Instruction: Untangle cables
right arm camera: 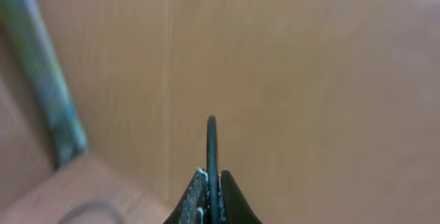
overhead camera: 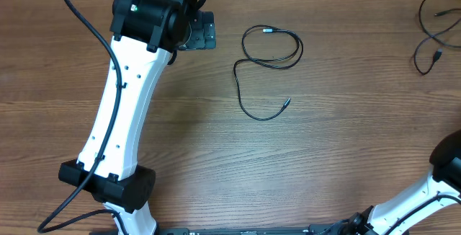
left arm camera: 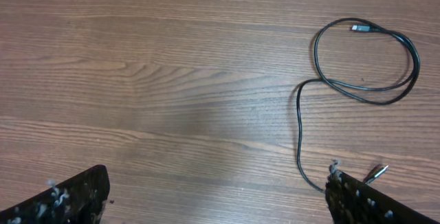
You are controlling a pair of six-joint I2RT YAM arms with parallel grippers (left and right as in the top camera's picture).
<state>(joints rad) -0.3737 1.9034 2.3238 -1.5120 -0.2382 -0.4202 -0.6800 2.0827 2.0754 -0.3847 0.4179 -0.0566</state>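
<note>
**A:** Status on the cables?

**B:** One cable (left arm camera: pixel 300 128) lies alone on the table (overhead camera: pixel 216 156), with a single loop near one plug and its tail trailing free. Well to the right of it, more cords (overhead camera: pixel 437 52) sit in loose loops.

**A:** And the arms?

**B:** The left gripper (left arm camera: pixel 216 193) hovers just beside that cable, fingers spread wide, holding nothing. The right gripper (right arm camera: pixel 212 177) is pressed together, pinching a thin black cord (right arm camera: pixel 211 141).

**A:** Next?

**B:** Probably separating the rest. The pinched cord needs laying down apart from that cable, without crossing it.
</note>
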